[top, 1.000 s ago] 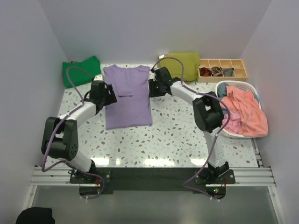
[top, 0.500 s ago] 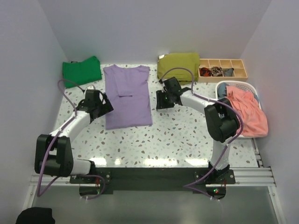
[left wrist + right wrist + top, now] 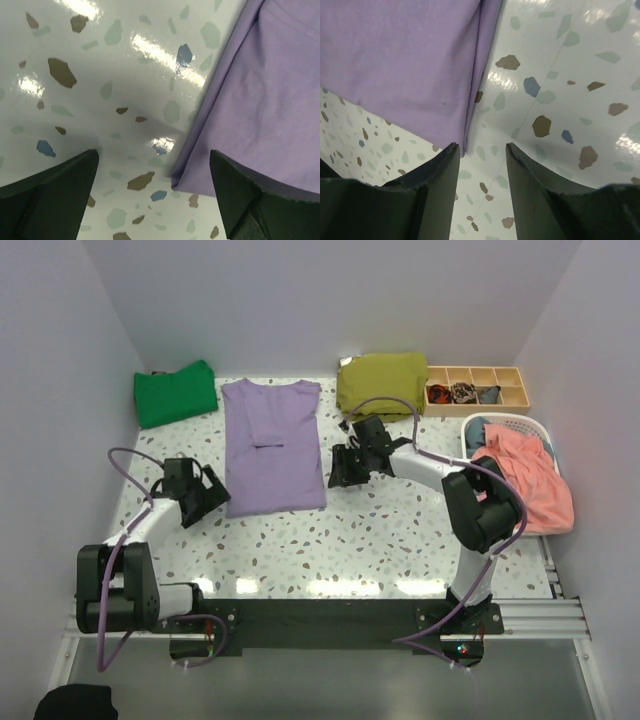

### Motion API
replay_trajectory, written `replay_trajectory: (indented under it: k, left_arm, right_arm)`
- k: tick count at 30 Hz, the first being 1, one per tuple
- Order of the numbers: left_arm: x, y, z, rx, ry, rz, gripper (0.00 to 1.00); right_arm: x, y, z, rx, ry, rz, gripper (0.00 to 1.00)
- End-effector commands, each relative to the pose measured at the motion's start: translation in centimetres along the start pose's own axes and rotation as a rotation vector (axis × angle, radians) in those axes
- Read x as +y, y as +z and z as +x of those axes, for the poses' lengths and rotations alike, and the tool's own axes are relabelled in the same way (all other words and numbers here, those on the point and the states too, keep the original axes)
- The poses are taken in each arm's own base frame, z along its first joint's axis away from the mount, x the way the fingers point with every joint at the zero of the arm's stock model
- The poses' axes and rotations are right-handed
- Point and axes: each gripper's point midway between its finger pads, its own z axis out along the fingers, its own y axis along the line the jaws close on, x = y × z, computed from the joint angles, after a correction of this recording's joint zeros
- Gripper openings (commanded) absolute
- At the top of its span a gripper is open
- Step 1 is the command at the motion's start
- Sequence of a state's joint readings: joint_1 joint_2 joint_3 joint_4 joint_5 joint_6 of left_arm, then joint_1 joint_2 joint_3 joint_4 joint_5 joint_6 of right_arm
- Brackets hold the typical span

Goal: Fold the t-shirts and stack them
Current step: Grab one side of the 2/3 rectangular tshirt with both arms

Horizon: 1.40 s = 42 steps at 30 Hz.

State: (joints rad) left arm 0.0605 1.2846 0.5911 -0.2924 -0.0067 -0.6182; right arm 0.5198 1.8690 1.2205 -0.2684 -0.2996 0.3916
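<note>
A lavender-purple t-shirt point(image 3: 272, 445) lies flat on the speckled table, its sleeves folded in so it forms a long rectangle. A bright green t-shirt point(image 3: 176, 392) sits folded at the back left. My left gripper point(image 3: 207, 495) hovers at the purple shirt's near left corner. In the left wrist view its jaws point(image 3: 154, 155) stand wide open, with the purple shirt's point(image 3: 260, 95) corner lying between them, untouched. My right gripper point(image 3: 340, 468) is at the shirt's near right corner. It is partly open point(image 3: 481, 147) and empty, and the purple hem point(image 3: 410, 65) ends beside its left finger point(image 3: 435, 190).
A folded olive-green garment point(image 3: 382, 383) lies at the back, right of the purple shirt. Beside it is a wooden divider tray point(image 3: 478, 390). A white laundry basket point(image 3: 505, 420) holding a pink cloth point(image 3: 525, 485) stands at the right edge.
Both arms have drawn back along the purple shirt's sides, from its middle toward its near corners. The left gripper's jaws have spread wider.
</note>
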Motion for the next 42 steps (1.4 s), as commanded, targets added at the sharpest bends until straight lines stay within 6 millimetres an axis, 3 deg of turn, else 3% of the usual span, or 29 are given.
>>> replay_trajectory:
  k: [1, 3, 9, 11, 16, 21, 28, 31, 32, 35, 37, 42]
  left_arm:
    - [-2.2, -0.3, -0.1, -0.028, -0.018, 0.151, 1.0]
    - [-2.5, -0.3, 0.3, -0.026, -0.02, 0.18, 0.9]
    - [-3.1, 0.2, 1.3, 0.0, -0.018, 0.236, 0.86]
    - [-3.5, 0.2, 2.3, 0.019, -0.025, 0.288, 0.79]
    - [-3.9, -0.3, 3.9, 0.017, -0.049, 0.375, 0.75]
    - [-3.8, -0.4, 3.7, -0.003, -0.041, 0.377, 0.7]
    - [-3.5, -0.1, 4.2, -0.011, -0.046, 0.38, 0.6]
    - [-3.7, 0.1, 4.4, -0.006, -0.046, 0.395, 0.4]
    - [-3.8, 0.1, 4.4, -0.004, -0.046, 0.401, 0.21]
    - [-4.1, 0.5, 4.4, 0.008, -0.052, 0.416, 0.0]
    - [-4.4, 0.7, 4.3, 0.021, -0.047, 0.423, 0.0]
    - [-4.5, 0.2, 4.4, 0.032, -0.037, 0.426, 0.0]
  right_arm:
    - [3.0, -0.4, 0.9, 0.008, 0.016, -0.107, 0.46]
    - [3.2, 0.1, 1.4, 0.015, 0.019, -0.116, 0.46]
    - [3.6, 1.2, 2.8, 0.05, 0.044, -0.124, 0.46]
    - [3.9, 1.3, 3.1, 0.048, 0.054, -0.123, 0.47]
    - [3.3, 2.0, 4.0, 0.061, 0.096, -0.103, 0.47]
    - [2.6, 2.8, 4.4, 0.062, 0.116, -0.084, 0.47]
    - [3.1, 4.8, 5.5, 0.099, 0.177, -0.154, 0.47]
    - [3.3, 5.0, 5.4, 0.105, 0.185, -0.169, 0.45]
    - [3.3, 5.1, 5.4, 0.104, 0.184, -0.168, 0.42]
    - [3.3, 5.2, 5.2, 0.102, 0.178, -0.166, 0.22]
    - [3.6, 5.0, 5.0, 0.098, 0.166, -0.18, 0.01]
    - [3.9, 3.8, 4.8, 0.078, 0.135, -0.188, 0.0]
